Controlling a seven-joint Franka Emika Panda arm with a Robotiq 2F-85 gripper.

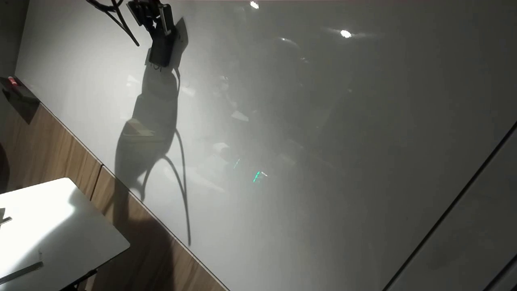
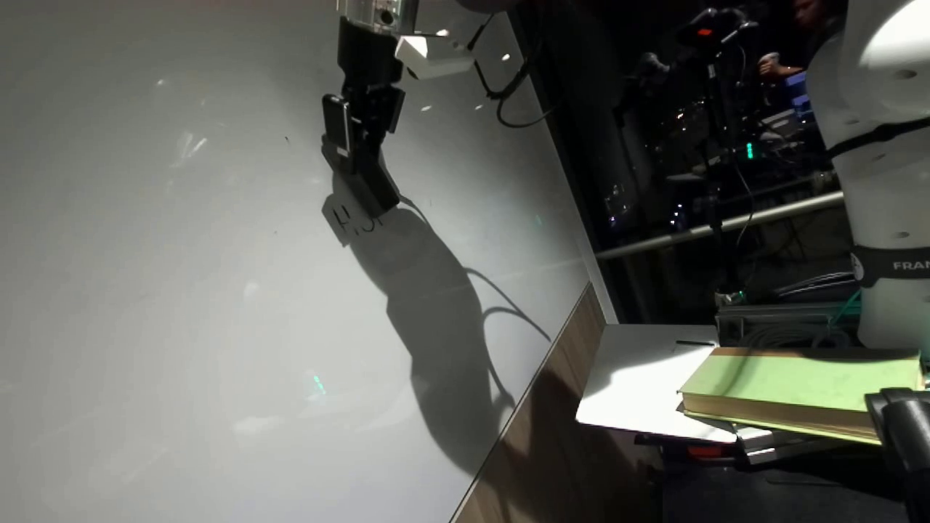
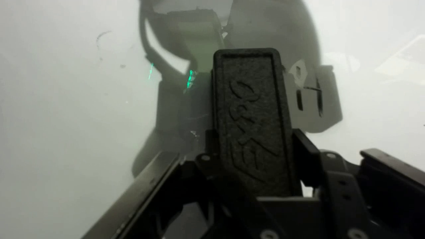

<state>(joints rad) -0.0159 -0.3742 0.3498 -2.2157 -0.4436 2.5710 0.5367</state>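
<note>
Black embossed eraser (image 3: 254,121), clamped between jaws

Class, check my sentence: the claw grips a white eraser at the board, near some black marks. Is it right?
Not quite: the eraser is black, not white, as the wrist view shows. The claw does grip it at the board, near some black marks.

Long grey arm-shaped shadow (image 2: 436,319), thrown downward across glossy white board (image 1: 303,226) in both exterior views. Small white glare spots (image 1: 345,34); green reflections (image 1: 257,176). Flat white panel (image 1: 56,226) — partly blown out (detail lost). Cluttered background (image 2: 697,145) — near-black. Wrist view: hazy, nearest parts soft.
</note>
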